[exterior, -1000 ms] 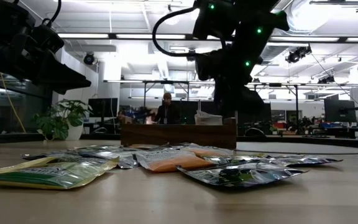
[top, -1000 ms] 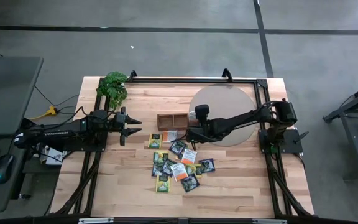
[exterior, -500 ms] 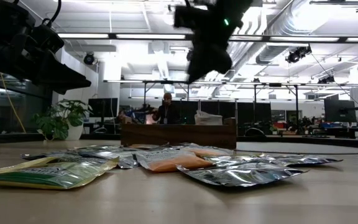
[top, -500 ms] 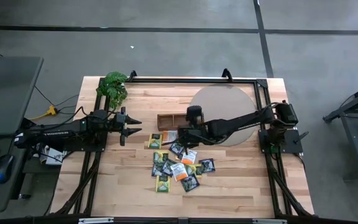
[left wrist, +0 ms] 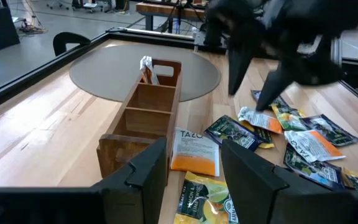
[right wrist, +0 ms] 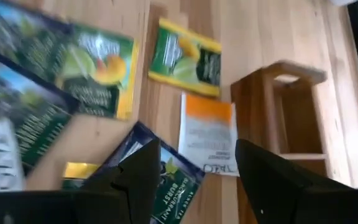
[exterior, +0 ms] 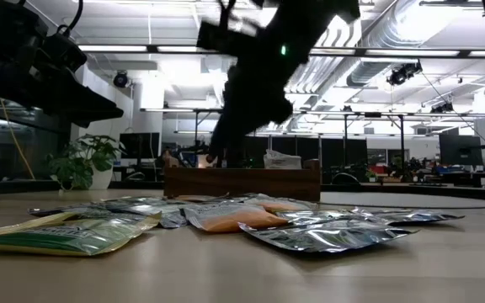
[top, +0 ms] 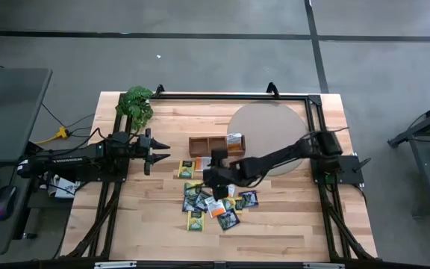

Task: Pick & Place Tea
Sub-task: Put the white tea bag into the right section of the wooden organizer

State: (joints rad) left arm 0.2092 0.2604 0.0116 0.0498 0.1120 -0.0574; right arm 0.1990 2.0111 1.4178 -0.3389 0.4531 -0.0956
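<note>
Paper tea sachets (top: 213,199) scattered mid-frame on worktop (top: 275,217), one in tray (top: 215,144) | judged light, floppy, slippery; best pinched by an edge | right pincer (top: 209,179) apart above heap, empty | left pincer (top: 163,152) apart, parked left

Right end effector (top: 212,177) swung from tray (top: 209,144) — over the sachets (top: 216,198) — one left inside

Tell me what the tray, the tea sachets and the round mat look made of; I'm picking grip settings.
The tray looks like brown wood with a smooth matte finish: grain and jointed dividers show. The tea sachets seem to be printed foil or coated paper: they crinkle and catch the light in the low view. The round mat is flat, dull grey-brown, perhaps cardboard or felt; the pictures leave that open.
</note>
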